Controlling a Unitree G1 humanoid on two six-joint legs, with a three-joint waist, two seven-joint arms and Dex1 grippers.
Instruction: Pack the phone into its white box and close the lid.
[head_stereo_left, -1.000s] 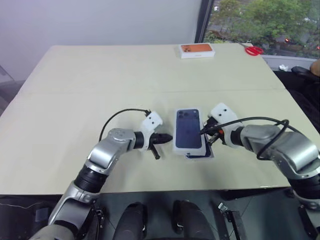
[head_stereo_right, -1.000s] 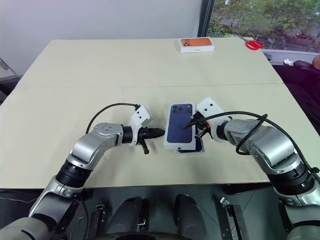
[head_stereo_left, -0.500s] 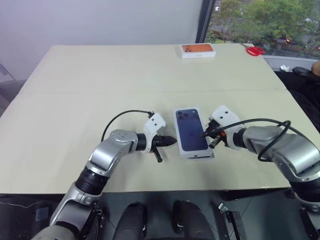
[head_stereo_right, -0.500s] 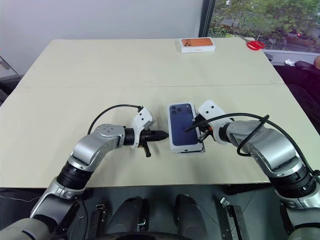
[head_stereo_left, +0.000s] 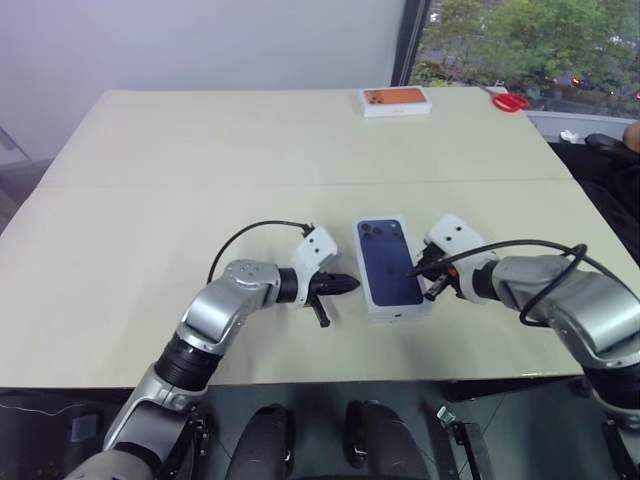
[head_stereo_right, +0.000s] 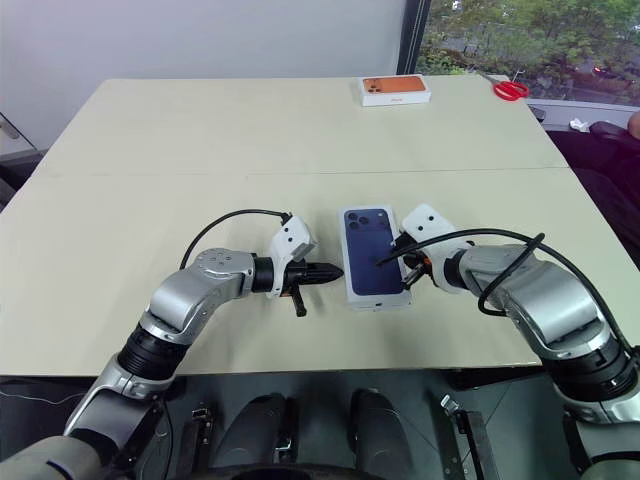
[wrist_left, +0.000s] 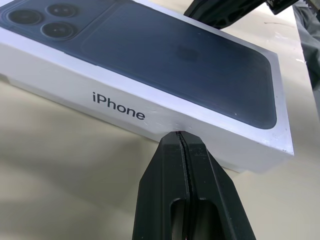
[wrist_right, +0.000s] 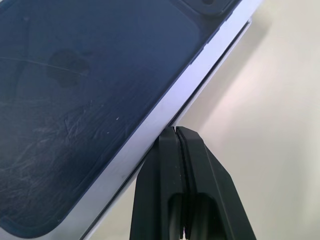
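The lid (head_stereo_left: 388, 262), white with a dark blue phone picture on top, lies flat on the table in front of me. Under its right side a thin white edge of the white box (wrist_right: 236, 41) shows. The phone is hidden. My left gripper (head_stereo_left: 352, 284) is shut, and its tip (wrist_left: 180, 135) touches the lid's left side wall below the printed word. My right gripper (head_stereo_left: 412, 270) is shut too, its tip (wrist_right: 173, 131) resting against the lid's right edge. Neither gripper holds anything.
A white box with an orange top (head_stereo_left: 394, 100) lies at the far edge of the beige table (head_stereo_left: 150, 200). Red scissors (head_stereo_left: 508, 100) lie to its right. The table's near edge runs just below both arms.
The lid sat askew with a dark edge showing beneath its near end; now it sits square and covers that. It and both grippers have shifted slightly right.
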